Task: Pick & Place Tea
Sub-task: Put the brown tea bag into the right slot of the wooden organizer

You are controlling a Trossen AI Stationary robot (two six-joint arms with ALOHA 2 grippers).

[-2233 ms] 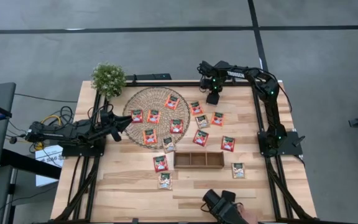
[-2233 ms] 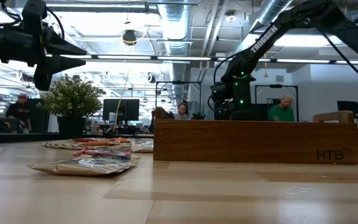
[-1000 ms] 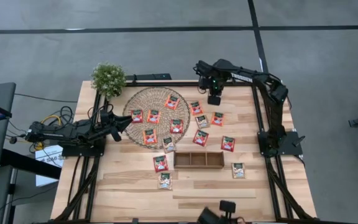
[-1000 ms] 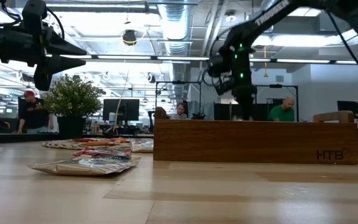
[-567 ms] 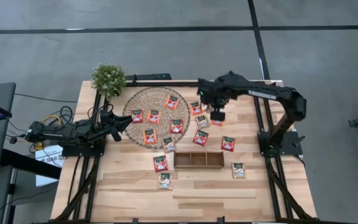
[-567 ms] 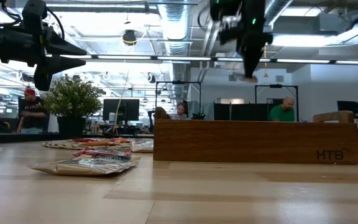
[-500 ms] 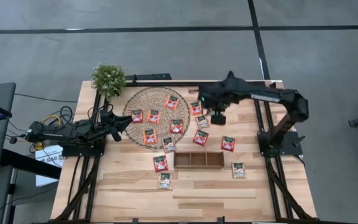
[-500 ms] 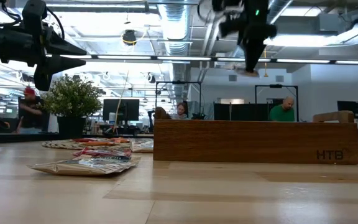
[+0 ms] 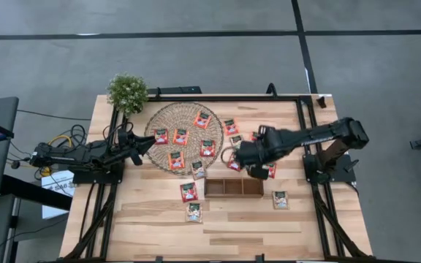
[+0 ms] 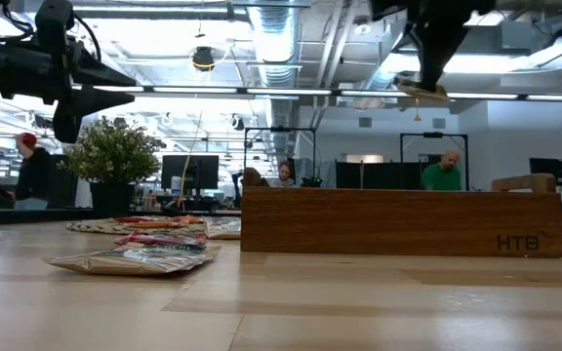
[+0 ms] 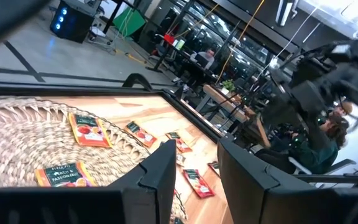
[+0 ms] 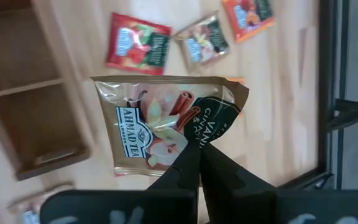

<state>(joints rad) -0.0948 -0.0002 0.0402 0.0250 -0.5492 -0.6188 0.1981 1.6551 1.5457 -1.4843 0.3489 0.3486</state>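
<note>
Right wrist view shows the right hand (image 12: 199,151) pinching a thin, pale gold foil tea sachet (image 12: 166,127) by its edge; light, floppy, likely slippery; left hand (image 11: 194,171) spread

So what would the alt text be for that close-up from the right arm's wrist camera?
The right gripper, shut, pinches one corner of a pale tea sachet printed with cinnamon sticks, holding it in the air over a wooden table. Beneath it lie the brown wooden tray with open compartments and several more sachets, one of them red.
</note>
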